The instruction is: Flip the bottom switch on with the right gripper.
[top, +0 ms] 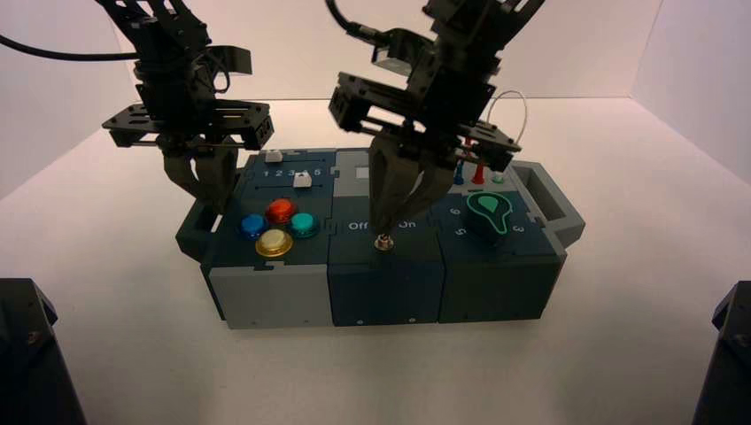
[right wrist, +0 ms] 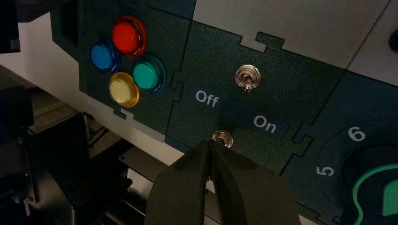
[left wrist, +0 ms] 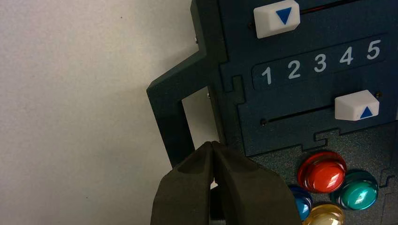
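A: What does the high view give us?

B: The right gripper (top: 381,228) is at work near the middle of the frame, its tips at the bottom switch (top: 383,243). That switch sits by the front edge of the box's dark middle panel. I judge the step to be lining up for the flip.

A: And the left gripper (top: 215,205)?

B: Parked, left of centre, over the box's dark handle.

A: The left wrist view?

B: Its tapered fingers (left wrist: 187,187) meet at the tips, holding nothing. Nearby are white, blocky sliders (left wrist: 277,18) on finely grained dark plastic; the worktop (left wrist: 94,117) is pale and faintly speckled.

A: Now the right wrist view.

B: Those long, matte fingers (right wrist: 176,187) are closed tip to tip, with nothing gripped, right beside the switch's shiny round nut. The lever is too hidden to read. The glossy domed buttons (right wrist: 126,36) stand close together.

A: Next move?

B: Set the closed tips against the lever's "Off" side, then push towards "On". Too low, and they could scrape the nut.
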Tool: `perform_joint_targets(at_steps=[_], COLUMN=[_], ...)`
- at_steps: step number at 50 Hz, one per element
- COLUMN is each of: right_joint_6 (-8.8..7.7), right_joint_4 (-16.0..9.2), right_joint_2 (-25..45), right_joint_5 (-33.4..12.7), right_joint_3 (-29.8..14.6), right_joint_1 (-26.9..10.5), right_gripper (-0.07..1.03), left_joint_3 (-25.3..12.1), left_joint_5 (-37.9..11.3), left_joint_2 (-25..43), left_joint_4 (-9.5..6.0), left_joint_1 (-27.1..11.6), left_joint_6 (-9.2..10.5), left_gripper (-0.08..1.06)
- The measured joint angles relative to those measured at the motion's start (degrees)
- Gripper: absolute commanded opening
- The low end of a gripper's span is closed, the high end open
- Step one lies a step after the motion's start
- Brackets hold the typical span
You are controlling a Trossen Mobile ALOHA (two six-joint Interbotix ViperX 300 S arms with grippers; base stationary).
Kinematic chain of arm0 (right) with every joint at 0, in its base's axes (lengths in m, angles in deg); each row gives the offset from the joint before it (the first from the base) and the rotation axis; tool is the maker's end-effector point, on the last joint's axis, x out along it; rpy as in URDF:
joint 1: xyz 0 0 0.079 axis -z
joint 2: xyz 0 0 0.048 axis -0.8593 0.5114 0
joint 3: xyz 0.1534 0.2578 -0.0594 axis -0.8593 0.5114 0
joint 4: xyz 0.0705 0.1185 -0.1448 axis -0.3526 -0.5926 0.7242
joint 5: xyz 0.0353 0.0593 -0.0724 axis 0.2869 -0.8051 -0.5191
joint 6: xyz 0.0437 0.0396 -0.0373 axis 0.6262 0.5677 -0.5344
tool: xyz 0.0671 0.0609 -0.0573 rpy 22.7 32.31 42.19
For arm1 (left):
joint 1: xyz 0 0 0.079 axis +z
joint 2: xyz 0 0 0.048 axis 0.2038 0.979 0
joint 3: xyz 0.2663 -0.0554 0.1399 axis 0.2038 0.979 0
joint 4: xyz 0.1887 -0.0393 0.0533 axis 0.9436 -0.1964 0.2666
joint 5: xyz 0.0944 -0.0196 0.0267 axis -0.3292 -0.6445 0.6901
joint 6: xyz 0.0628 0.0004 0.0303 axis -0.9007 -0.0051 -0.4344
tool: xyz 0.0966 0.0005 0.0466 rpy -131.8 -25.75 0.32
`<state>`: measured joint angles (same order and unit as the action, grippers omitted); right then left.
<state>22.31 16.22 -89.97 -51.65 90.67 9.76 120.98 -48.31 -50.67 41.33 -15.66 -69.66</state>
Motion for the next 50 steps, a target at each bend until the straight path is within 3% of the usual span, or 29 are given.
perform_joint_targets(at_steps=[11,27,31,41,50], right_joint_6=[-0.7,-3.69,-3.78,-4.04,-4.13], right_joint_4=[0.18,1.32,1.58,2.99,4.39], right_joint_2=[0.0,-4.83,-5.8,-7.03,-7.29], right_joint_5=[0.0,3.34,4.13,6.06,6.94], right_joint_3=[-0.53,-2.37,-2.2,-2.2,-2.2], right_joint_1=[-0.09,0.53,0.7,0.62,0.62], right_gripper=[-0.02,-0.02,-0.02,-0.02,-0.02], left_joint_3=[-0.09,3.08,3.52,3.52,3.25], left_joint_5=[0.09,2.81,2.37,0.7,-0.7], left_joint_2=[0.18,-5.27,-7.21,-15.29,-17.93], left_joint_4=[0.35,0.79,1.41,1.32,1.32], left_joint_1=[0.09,-1.32,-2.02,-2.9,-2.9], left_joint_6=[0.0,-0.09,-1.23,-1.32,-1.41], left_gripper=[-0.03,-0.03,-0.03,-0.03,-0.03])
